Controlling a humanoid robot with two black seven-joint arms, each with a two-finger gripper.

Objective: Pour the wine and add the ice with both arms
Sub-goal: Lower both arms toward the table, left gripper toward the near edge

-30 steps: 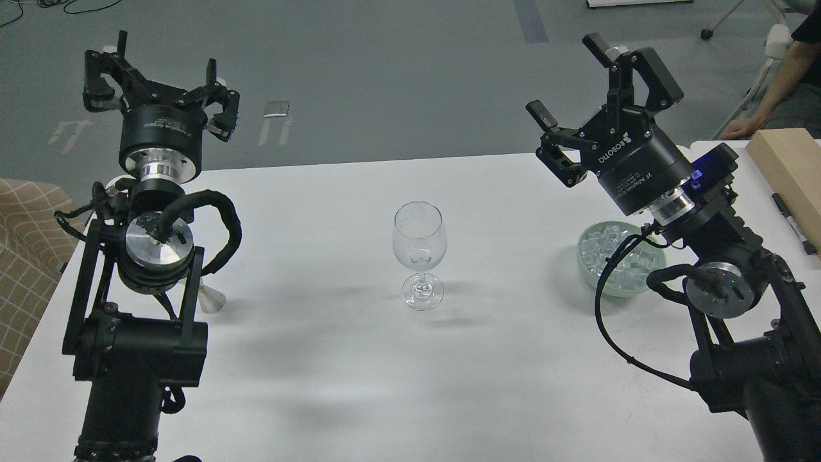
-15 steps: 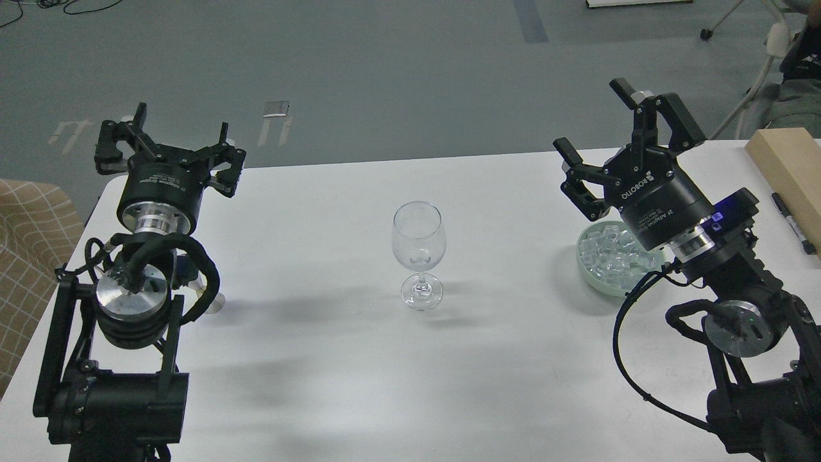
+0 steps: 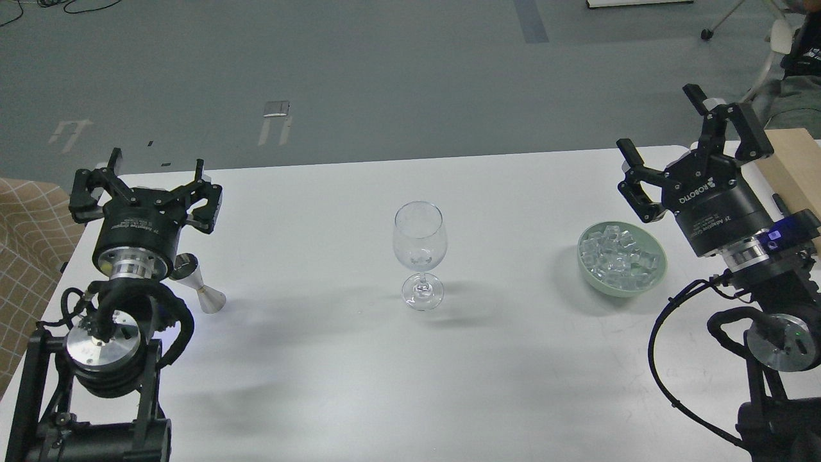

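A clear stemmed wine glass (image 3: 419, 253) stands upright at the middle of the white table (image 3: 333, 372). A pale green bowl (image 3: 654, 276) at the right holds many small clear ice cubes (image 3: 617, 253). A silver jigger (image 3: 197, 290) stands at the left, partly behind my left arm. My left gripper (image 3: 149, 186) is open and empty above the table's left edge, just behind the jigger. My right gripper (image 3: 686, 144) is open and empty, to the right of and behind the bowl. No wine bottle shows.
A light wooden box (image 3: 795, 163) and a black marker (image 3: 779, 204) lie at the table's far right edge, close to my right gripper. A person and chair legs (image 3: 779, 45) are beyond the right corner. A checked cloth (image 3: 32, 224) lies left of the table.
Both arms have come down and drawn back toward me and outward. The left gripper's drop has uncovered the jigger. The right arm has moved off the bowl, which now shows in full.
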